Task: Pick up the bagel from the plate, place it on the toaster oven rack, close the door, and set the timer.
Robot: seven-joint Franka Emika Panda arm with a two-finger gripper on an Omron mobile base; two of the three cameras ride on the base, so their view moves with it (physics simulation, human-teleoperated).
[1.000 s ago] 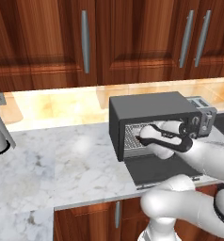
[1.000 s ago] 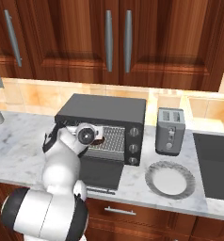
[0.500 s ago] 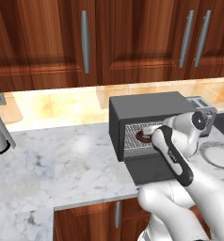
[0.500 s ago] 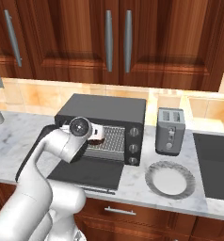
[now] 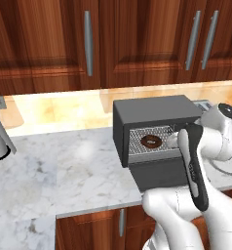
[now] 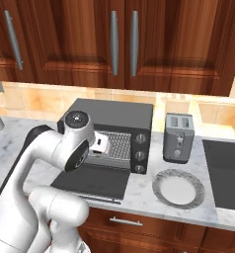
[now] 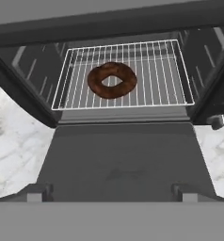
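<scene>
The bagel (image 7: 112, 80) lies flat on the toaster oven rack (image 7: 165, 75), upper middle of the hand view, left of the grid's centre. The gripper (image 7: 109, 190) is spread wide and empty, looking in over the door (image 7: 123, 160), which hangs fully open across the lower frame, ready for closing. The plate (image 6: 178, 188) sits bare at lower right.

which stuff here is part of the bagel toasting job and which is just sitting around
Job: bagel lying on the toaster oven rack; door folded down open; plate with nothing on it; oven knobs.
Lying about: slot toaster; wall cabinets.
</scene>
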